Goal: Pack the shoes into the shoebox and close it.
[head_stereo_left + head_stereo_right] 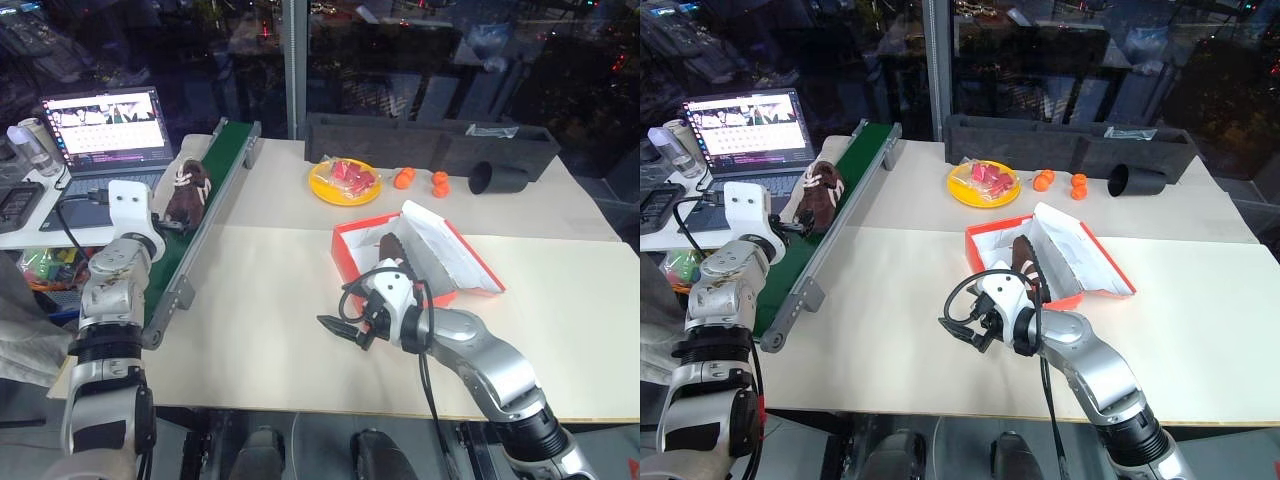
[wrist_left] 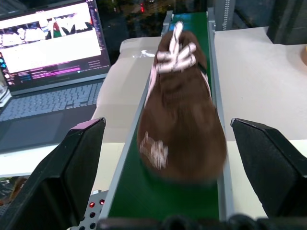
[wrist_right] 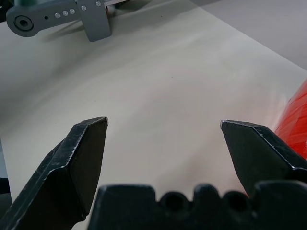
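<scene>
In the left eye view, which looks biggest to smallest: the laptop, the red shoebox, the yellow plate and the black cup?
1. red shoebox, with its open lid
2. laptop, close behind; it stands farther back, so the order is unsure
3. yellow plate
4. black cup, lying on its side

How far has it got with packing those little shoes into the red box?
About halfway. One shoe already lies inside the open shoebox. The other shoe is on the green conveyor, and the open left gripper faces it without gripping. The right gripper hangs open above the table. Left: pick up that shoe, box it, shut the lid.
</scene>
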`<move>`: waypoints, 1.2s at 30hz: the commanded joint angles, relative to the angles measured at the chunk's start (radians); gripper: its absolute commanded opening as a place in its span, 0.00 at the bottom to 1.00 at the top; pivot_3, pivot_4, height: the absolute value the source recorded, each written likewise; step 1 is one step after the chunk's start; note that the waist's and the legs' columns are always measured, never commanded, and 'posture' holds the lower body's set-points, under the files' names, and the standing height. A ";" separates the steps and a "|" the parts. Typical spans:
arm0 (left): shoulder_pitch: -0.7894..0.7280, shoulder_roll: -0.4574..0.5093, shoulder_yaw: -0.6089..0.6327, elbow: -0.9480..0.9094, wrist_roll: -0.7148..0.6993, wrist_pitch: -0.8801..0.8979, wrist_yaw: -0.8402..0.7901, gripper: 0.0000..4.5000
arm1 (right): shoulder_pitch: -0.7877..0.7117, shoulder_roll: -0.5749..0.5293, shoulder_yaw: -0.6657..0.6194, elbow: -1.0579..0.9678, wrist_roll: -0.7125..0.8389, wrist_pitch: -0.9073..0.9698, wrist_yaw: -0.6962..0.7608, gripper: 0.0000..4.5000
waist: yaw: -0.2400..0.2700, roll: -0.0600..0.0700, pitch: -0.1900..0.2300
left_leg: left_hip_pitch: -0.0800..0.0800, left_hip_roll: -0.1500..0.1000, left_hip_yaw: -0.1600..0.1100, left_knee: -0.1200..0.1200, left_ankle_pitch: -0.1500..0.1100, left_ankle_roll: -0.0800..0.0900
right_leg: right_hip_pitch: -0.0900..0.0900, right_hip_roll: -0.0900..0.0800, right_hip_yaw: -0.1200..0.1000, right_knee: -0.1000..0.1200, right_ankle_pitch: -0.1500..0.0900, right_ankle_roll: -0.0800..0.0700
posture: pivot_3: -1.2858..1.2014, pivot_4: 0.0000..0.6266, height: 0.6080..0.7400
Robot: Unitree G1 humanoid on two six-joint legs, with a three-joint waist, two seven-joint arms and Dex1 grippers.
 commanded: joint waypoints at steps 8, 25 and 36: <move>-0.071 0.069 -0.078 -0.008 0.024 0.407 -0.044 0.75 | -0.022 0.010 -0.056 -0.055 0.032 0.035 -0.015 1.00 | -0.001 0.000 0.000 | 0.000 0.000 0.000 0.001 0.000 0.000 | 0.000 0.000 0.000 0.002 0.000 0.000 | 0.52 0.24 0.55; -0.107 0.055 -0.051 -0.014 0.040 0.414 0.015 0.11 | -0.032 0.031 -0.076 -0.054 0.024 0.048 -0.033 1.00 | 0.001 0.000 0.000 | 0.003 0.001 -0.001 0.002 0.002 -0.002 | 0.000 0.001 -0.001 0.006 0.000 -0.001 | 0.52 0.24 0.55; -0.094 -0.116 -0.013 -0.231 -0.046 0.047 0.038 0.11 | -0.242 0.309 -0.454 0.111 0.209 0.198 -0.324 1.00 | 0.006 -0.004 0.002 | -0.001 0.000 -0.002 0.003 0.003 -0.002 | -0.001 -0.001 -0.002 0.005 0.001 -0.002 | 0.52 0.24 0.55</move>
